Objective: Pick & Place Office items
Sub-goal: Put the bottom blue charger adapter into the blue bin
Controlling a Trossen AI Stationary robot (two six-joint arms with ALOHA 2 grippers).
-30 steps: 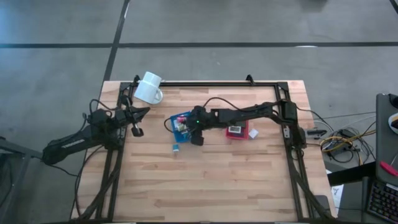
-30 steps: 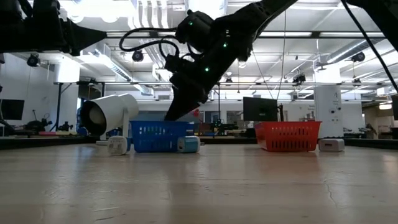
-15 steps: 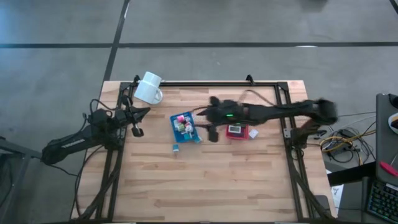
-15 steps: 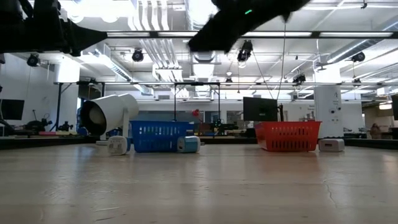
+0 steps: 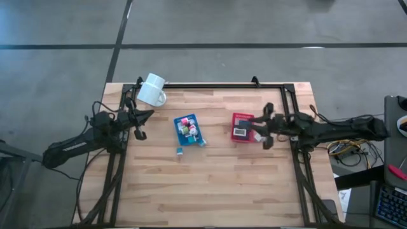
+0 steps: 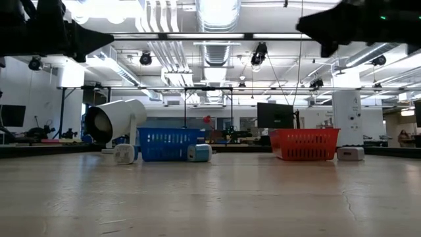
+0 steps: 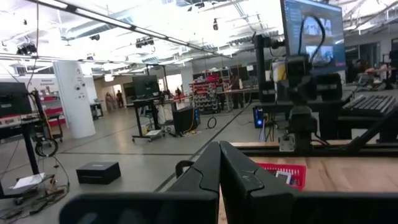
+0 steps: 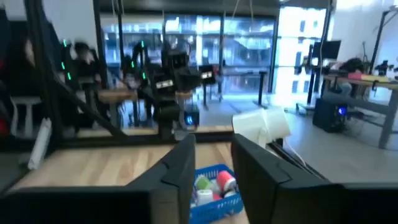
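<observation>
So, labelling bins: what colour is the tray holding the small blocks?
Blue tray, clearest in the high view.

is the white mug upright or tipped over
Tipped over. The white mug lies on its side, its open mouth facing sideways, beside the blue basket.

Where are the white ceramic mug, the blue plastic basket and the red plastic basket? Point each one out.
White ceramic mug (image 5: 151,90), high view, on its side wall.
Blue plastic basket (image 6: 170,146), low view, on its front wall.
Red plastic basket (image 6: 304,145), low view, on its front wall.
</observation>
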